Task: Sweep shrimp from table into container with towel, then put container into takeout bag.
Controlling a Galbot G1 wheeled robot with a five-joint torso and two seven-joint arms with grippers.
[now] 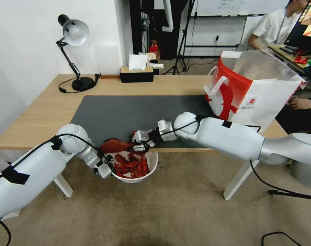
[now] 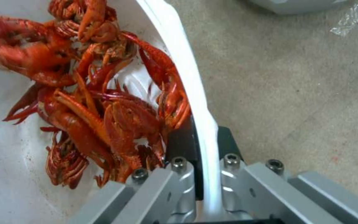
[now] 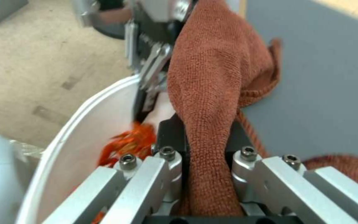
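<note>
Fingers pinching shrimp-filled container rim

Desk lamp rear left, black tissue box w/ tissues, tripod behind

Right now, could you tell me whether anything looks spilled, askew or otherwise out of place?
Nothing looks spilled. The shrimp lie inside the container, which the left gripper holds by its rim below the table edge. The takeout bag stands upright.
</note>
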